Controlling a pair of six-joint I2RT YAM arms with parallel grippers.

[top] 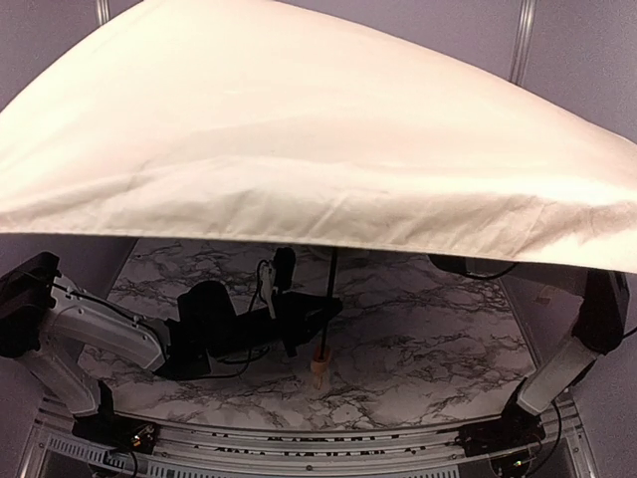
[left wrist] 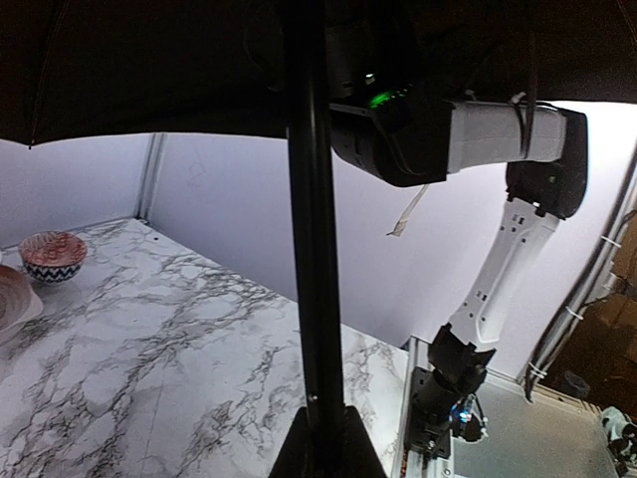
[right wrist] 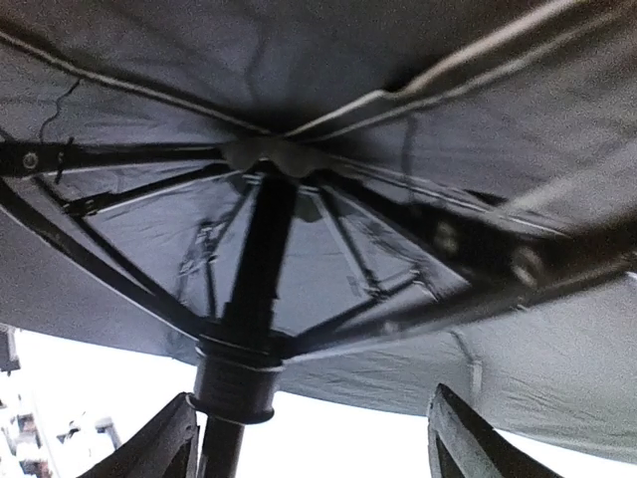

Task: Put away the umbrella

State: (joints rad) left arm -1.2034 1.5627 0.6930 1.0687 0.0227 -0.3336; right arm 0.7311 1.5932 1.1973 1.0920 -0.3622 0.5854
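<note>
Left gripper (top: pixel 317 317) clamped on the thin dark shaft (top: pixel 330 284) of the open cream-beige fabric umbrella (top: pixel 299 129), right gripper (right wrist: pixel 311 428) spread wide beneath its ribs.

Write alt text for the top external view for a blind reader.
An open cream umbrella fills the upper half, hiding much of the marble table. Beneath it the left gripper clasps its dark shaft above the tan handle; the right arm reaches under it.

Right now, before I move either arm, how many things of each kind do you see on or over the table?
umbrella, open: 1
red-and-white patterned bowl: 1
pale dish, cut off at the frame edge: 1
total: 3
</note>
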